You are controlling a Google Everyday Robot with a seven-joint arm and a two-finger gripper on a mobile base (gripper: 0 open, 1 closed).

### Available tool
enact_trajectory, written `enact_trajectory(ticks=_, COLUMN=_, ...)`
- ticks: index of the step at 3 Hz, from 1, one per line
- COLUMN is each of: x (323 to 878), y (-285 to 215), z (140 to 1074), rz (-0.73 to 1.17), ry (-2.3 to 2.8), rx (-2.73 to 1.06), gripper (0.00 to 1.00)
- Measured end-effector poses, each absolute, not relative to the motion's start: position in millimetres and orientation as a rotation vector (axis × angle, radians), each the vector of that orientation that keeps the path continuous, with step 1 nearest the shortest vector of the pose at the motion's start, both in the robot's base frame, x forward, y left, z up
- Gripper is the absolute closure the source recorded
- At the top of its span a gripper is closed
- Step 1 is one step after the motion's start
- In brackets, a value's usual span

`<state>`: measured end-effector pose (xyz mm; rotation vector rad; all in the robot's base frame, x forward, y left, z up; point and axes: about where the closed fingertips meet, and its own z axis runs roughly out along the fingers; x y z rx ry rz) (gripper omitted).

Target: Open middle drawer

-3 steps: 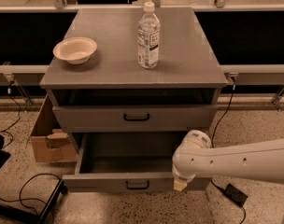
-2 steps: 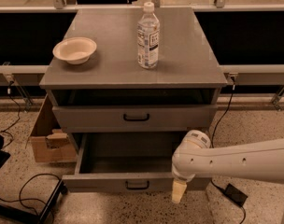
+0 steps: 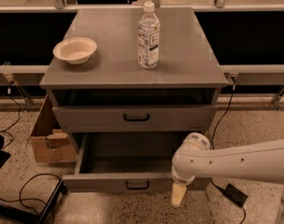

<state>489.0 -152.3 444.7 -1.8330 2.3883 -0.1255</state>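
Grey metal middle drawer [image 3: 100, 183], flat front with a small black centre handle [image 3: 137, 185], stands pulled well out, plain grey inside showing. It lies just left of and slightly above the cream-tipped gripper [image 3: 178, 196]. Gripper hangs tip-down off the drawer's right front corner, apart from the handle; its spread cannot be told. Judged: the pull looks done. Next move calls for backing clear without nudging the front shut.

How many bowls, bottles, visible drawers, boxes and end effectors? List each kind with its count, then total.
Bowl: 1
Bottle: 1
Drawers: 2 (upper drawer; middle drawer, pulled out)
Box: 1
End effector, at the middle drawer's front right: 1
Total: 6
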Motion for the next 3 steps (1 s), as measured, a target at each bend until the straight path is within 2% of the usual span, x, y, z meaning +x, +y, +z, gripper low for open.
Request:
enact_trajectory(ticks=1, x=452, y=-151, z=413, rz=-0.048, ry=2.439, rx=-1.853, gripper=0.19)
enact_trajectory(ticks=2, x=413, y=-146, z=409, rz=-0.056, ry=2.462, rx=-1.898, gripper=0.41)
enact_trajectory(ticks=3, x=413, y=-146, z=412, rz=-0.056, ry=2.462, rx=-1.898, gripper=0.64)
